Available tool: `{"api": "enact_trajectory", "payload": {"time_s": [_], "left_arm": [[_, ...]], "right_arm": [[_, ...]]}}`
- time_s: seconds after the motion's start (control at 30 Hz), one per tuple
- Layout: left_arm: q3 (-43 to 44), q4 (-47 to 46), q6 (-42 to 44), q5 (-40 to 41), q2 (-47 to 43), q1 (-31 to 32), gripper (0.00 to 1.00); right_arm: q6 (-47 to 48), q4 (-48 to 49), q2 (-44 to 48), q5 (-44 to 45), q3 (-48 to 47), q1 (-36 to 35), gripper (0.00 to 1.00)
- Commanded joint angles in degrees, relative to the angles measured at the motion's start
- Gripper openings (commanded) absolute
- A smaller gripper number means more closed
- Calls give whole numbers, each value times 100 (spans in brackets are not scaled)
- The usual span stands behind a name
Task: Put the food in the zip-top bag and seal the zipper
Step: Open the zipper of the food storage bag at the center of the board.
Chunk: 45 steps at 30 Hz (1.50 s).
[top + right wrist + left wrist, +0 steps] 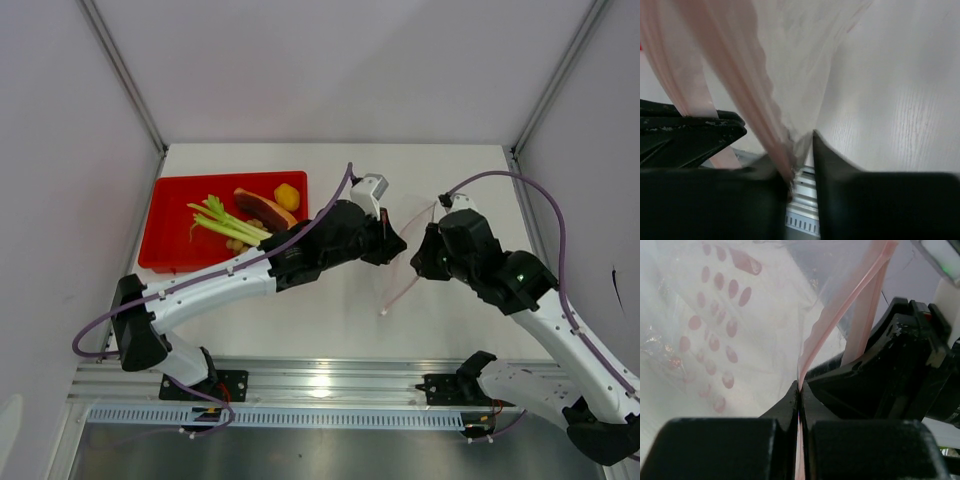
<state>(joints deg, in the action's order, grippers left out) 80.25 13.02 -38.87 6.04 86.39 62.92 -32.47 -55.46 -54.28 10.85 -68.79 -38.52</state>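
left wrist view: the left tool (pixel 800 392) fills the bottom of the frame, closest to the lens. its two fingers (pixel 782 412) are pressed together with no gap. the pink-red zipper (pixel 840 315) runs down from the upper right straight into the seam between them. so we note the left tool as clamped on the zipper. behind it the zip-top bag (pixel 755 355) spreads to the left, clear and crinkled, with pink dots (pixel 715 315) on the film. a second pink strip stands a little to the right of the first, so the mouth is parted there.

right wrist view: the right tool (pixel 801 150) sits at the bottom edge with its jaws parted and a slot of light between them. the zipper comes down from the upper left and dips into that slot. it lies against the finger on the left of the frame, and the other finger stands clear of it. we read this tool as open, not pinching.

top view: the two tools meet nose to nose above the middle of the desk (pixel 330 330), with the bag between them. we cannot tell whether its lower corner touches the desk.

the food (pixel 245 222) lies well apart from the bag, in the red tray (pixel 160 250) at the far left of the desk. there we see green-white stalks (pixel 222 222), a sweet potato (pixel 262 207), a yellow-orange fruit (pixel 287 193) and tan berries (pixel 235 243) beside the stalks.
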Motion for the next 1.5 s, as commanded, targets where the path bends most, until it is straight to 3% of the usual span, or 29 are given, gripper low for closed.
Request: {"api": "enact_trajectory", "payload": {"time_s": [0.0,0.03,0.4,0.57,0.6,0.77,0.8,0.93,1.2,1.47], "left_arm": [[105,-273,-173,152,-157,-60,1],[53,-282,-165,152,-175,-77,0],[-888,-1152,-33,-973,-167,-289,2],[-669,-1047,20,-1176,185,-280,21],[-668,-1047,20,-1167,229,-280,31],[-738,-933,117,-1018,282,-297,49],[-791,-828,143,-974,265,-315,58],[-1160,-704,319,-631,-278,-359,72],[-2319,-292,574,379,-2098,-420,83],[-2944,622,565,574,-3321,-1614,85]], "right_arm": [[-251,194,251,127,59,-76,7],[-242,133,278,276,-10,-76,0],[302,-1298,-161,1945,-1433,-76,0],[574,-1660,-460,2351,-1830,-76,0],[601,-1696,-495,2351,-1804,-68,0],[593,-1459,-619,2176,-1234,-76,0],[584,-1319,-671,2176,-1111,-76,0],[540,-968,-873,2097,-671,-85,0],[584,-133,-1234,1719,-240,-112,0],[628,448,-1874,1184,-222,-112,0]]}}
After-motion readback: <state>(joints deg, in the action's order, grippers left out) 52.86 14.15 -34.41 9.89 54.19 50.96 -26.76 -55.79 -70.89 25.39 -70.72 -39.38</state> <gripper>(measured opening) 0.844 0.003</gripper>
